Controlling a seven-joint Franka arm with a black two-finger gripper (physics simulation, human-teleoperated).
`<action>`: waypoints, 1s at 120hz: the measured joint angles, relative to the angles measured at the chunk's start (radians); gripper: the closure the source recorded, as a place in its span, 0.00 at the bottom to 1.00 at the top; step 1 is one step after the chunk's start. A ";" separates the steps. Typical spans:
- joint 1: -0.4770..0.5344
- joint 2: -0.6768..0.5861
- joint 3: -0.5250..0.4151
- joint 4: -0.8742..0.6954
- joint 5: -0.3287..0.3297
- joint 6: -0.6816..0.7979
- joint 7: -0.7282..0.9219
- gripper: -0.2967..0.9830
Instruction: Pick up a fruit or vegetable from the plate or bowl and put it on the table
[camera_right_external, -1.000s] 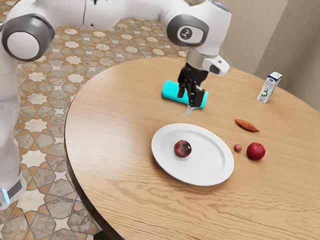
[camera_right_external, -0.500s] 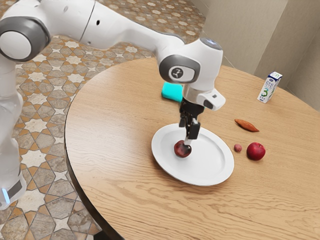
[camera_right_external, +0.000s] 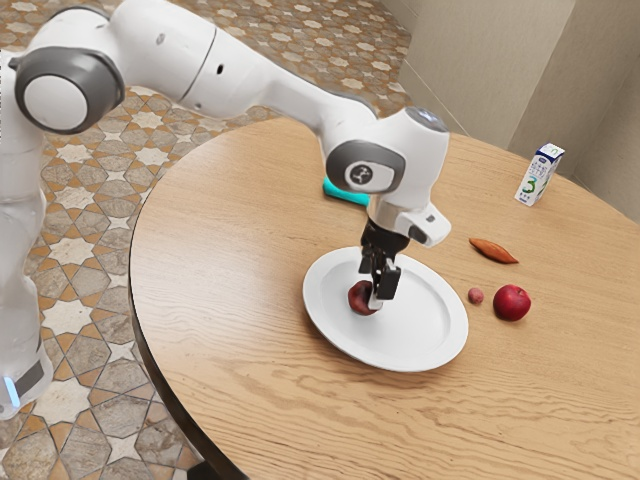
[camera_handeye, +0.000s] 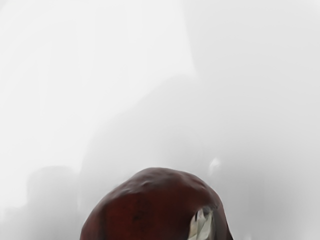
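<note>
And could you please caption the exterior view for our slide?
Franka gripper at a dark red fruit on a white plate atop a wooden table.

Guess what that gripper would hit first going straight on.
Pointing down, the gripper would probably meet the dark red fruit first; depth is unclear, so perhaps the white plate under it.

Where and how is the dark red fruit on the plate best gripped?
I'd grip the dark red fruit around its middle, on two opposite sides, coming from straight above. It looks roundish with no handle, so its widest part should hold best, and it sits inside the rim of the shallow plate.
</note>
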 joint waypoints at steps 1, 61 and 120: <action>0.000 0.001 0.000 0.000 0.000 0.000 0.000 0.23; 0.013 0.044 0.010 0.000 -0.025 0.012 0.021 0.37; 0.002 -0.083 0.233 0.092 -0.015 -0.049 0.036 0.53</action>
